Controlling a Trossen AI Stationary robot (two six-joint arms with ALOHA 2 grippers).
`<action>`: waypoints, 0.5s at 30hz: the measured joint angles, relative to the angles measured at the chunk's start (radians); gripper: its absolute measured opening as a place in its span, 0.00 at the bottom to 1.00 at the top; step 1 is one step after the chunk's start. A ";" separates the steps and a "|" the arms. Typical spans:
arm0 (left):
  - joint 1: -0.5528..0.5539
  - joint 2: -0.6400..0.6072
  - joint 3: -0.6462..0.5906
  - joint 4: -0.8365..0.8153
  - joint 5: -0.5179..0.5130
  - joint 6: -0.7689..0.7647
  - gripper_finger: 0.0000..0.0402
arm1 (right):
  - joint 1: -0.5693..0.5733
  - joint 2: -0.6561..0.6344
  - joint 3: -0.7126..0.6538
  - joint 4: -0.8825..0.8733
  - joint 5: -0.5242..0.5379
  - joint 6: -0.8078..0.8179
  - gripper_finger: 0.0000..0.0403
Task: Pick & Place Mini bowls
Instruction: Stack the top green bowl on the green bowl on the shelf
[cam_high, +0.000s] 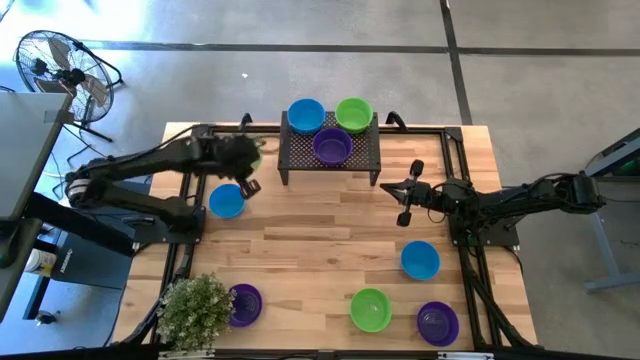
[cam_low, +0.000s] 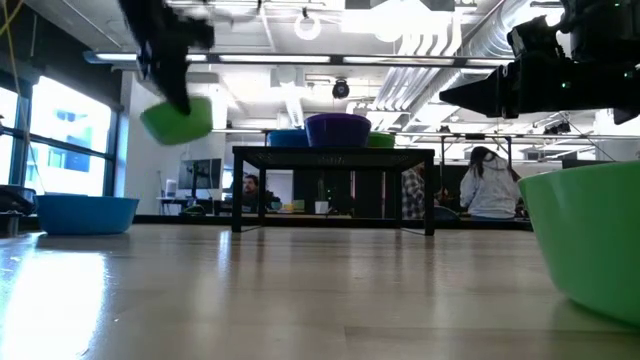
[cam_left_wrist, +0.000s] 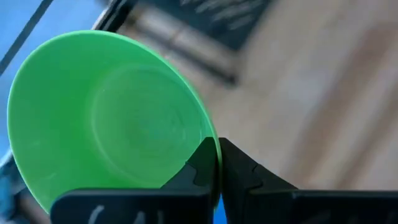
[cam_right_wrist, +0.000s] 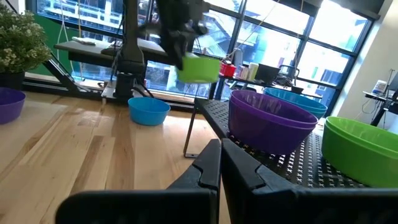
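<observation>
left gripper (cam_left_wrist: 217, 163) is up off the table, fingers pinched tight on the rim of a green bowl (cam_left_wrist: 106, 118), and the low view has that bowl (cam_low: 178, 118) hanging in the air, tilted, above the blue bowl (cam_low: 85, 213) on the wood. from above, the left gripper (cam_high: 243, 160) sits near the rack's (cam_high: 362, 160) left end, with the blue bowl (cam_high: 227, 200) on the table just beside it. the rack holds three: a blue one (cam_high: 306, 115), a green one (cam_high: 354, 114) and a purple one (cam_high: 332, 146) in front, all close together. right gripper (cam_high: 402, 197) waits just right of the rack, high over the table, its fingers (cam_right_wrist: 208, 163) pressed together on nothing. closer to the front edge, a second blue bowl (cam_high: 420, 260) sits on the right side, a green bowl (cam_high: 370, 309) and a purple bowl (cam_high: 437, 322) near it, and another purple bowl (cam_high: 243, 303) sits beside the plant (cam_high: 196, 309) at the left front. table (cam_high: 310, 230) is pale wood planks.
</observation>
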 joint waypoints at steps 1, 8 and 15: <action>-0.047 -0.008 0.009 0.010 -0.001 -0.032 0.00 | 0.000 0.000 0.000 0.000 0.000 0.000 0.00; -0.367 0.057 0.015 0.219 -0.033 -0.115 0.00 | 0.000 0.000 0.000 0.000 0.000 0.000 0.00; -0.477 0.252 0.013 0.476 -0.048 -0.072 0.00 | 0.000 0.001 0.000 0.005 0.006 0.003 0.00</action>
